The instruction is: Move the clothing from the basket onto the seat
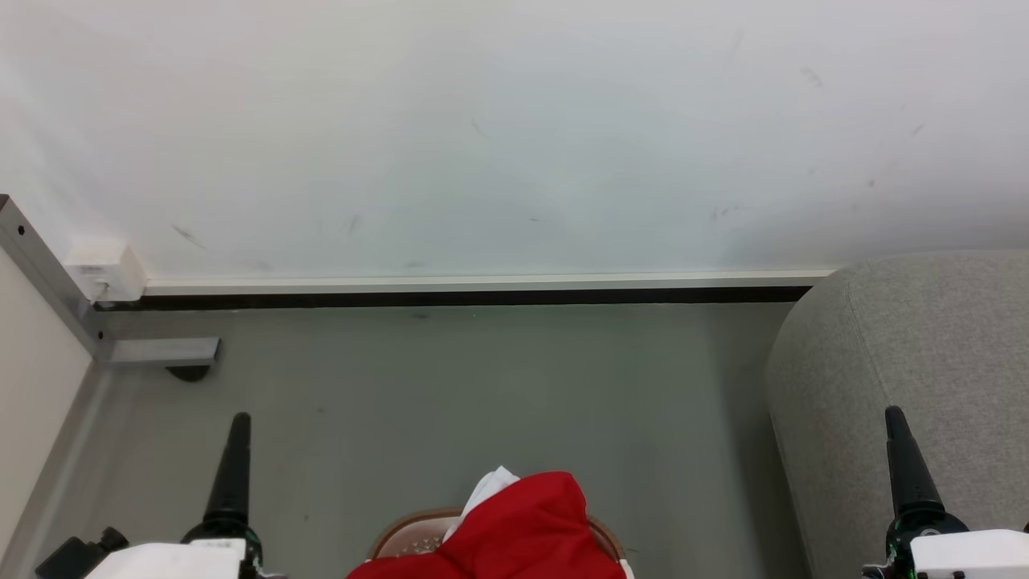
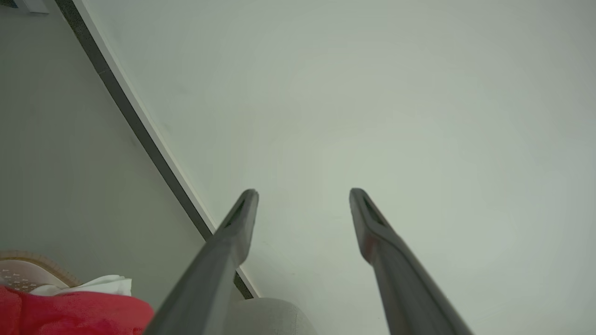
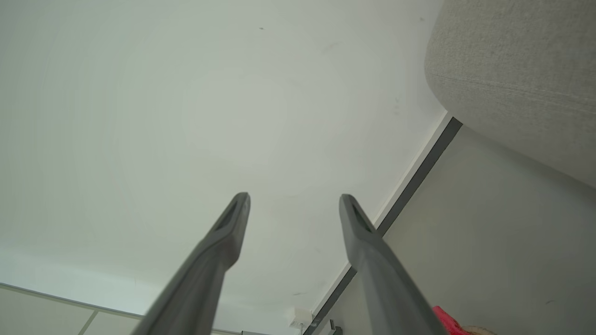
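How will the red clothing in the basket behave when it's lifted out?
Probably floppy: the red clothing lies bunched in soft folds, heaped above the basket rim, so it should drape and sag from a pinch. Likely light for its bulk, being thin-looking fabric. The white trim sticking out may trail and catch on the rim.

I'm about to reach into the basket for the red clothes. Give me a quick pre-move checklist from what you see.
1. Left gripper open, nothing between its fingers: ok.
2. Right gripper open, nothing between its fingers: ok.
3. Soft red clothing with white trim heaped in the perforated white plastic basket with brown rim: ok.
4. Both grippers apart from the clothing: ok.
5. Large light grey upholstered seat on the robot's right, landing surface free: cannot tell, its top is partly out of frame.
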Tool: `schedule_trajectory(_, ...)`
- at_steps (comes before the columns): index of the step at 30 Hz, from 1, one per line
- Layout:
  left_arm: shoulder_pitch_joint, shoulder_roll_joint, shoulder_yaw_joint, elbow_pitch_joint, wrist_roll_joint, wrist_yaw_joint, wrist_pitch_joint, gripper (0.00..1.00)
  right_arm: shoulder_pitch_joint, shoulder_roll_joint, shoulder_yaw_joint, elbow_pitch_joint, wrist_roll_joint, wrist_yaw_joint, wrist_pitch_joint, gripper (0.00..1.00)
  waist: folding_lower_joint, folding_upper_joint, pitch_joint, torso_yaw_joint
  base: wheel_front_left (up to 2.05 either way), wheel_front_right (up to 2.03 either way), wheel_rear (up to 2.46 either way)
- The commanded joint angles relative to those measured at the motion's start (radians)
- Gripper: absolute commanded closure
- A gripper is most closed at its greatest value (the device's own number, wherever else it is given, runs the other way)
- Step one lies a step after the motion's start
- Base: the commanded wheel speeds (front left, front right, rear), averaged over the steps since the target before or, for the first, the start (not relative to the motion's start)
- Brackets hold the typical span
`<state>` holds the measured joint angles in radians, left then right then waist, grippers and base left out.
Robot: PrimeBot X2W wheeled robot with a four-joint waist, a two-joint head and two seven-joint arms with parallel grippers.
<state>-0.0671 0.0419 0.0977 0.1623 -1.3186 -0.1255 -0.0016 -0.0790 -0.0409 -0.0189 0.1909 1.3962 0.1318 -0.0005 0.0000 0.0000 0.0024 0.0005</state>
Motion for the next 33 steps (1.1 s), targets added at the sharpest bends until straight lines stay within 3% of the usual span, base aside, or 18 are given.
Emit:
schedule_trajectory(1,-0.006,0.007,0.001,-0.025,0.052,-0.004,-0.01,0.0,-0.022,-0.01,0.005,-0.023,-0.042,0.0,-0.011,0.0,0.0,0.0,0.0,0.0,0.0,0.0,0.0)
schedule_trajectory(19,0.012,0.009,-0.033,-0.075,0.485,0.022,-0.075,0.0,-0.022,-0.011,0.057,-0.055,-0.451,-0.001,-0.076,0.0,0.0,0.0,0.002,-0.002,0.0,0.0,0.0)
schedule_trajectory(33,0.025,0.013,-0.046,-0.089,0.687,0.037,-0.12,0.0,-0.018,-0.011,0.089,-0.056,-0.658,-0.001,-0.12,0.0,0.0,0.0,0.0,-0.002,0.0,0.0,0.0)
